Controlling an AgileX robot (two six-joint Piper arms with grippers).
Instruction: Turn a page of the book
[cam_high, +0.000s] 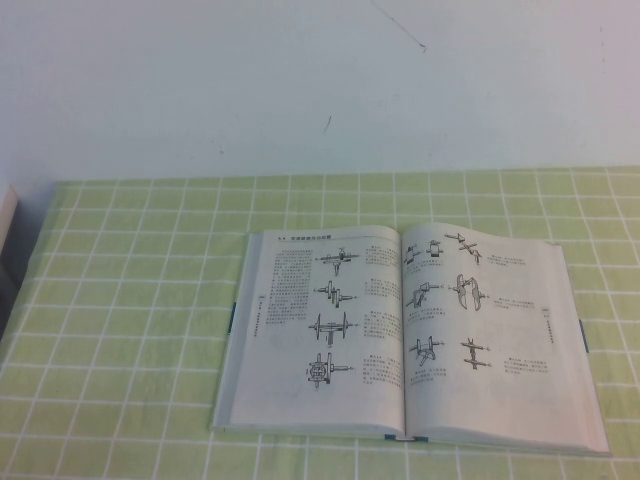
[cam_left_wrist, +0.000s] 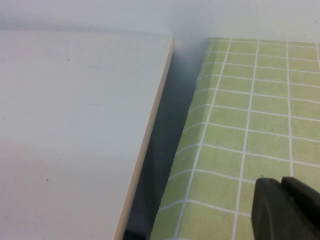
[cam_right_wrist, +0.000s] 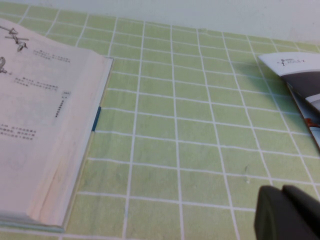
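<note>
Green-checked table (cam_high: 120, 300) carries the large open white book (cam_high: 400, 330), spine running twelve to six; closed right gripper (cam_right_wrist: 287, 215) waits at three o'clock, nearer the right-hand page (cam_high: 490, 330); closed left gripper (cam_left_wrist: 285, 210) sits at nine.

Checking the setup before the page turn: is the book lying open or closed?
Open: the book lies flat, both printed pages face up. Left gripper and right gripper sit off the book.

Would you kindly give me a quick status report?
Left gripper shut, parked at table edge. Right gripper shut, beside the book. Book open flat, untouched. Nothing blocking.
</note>
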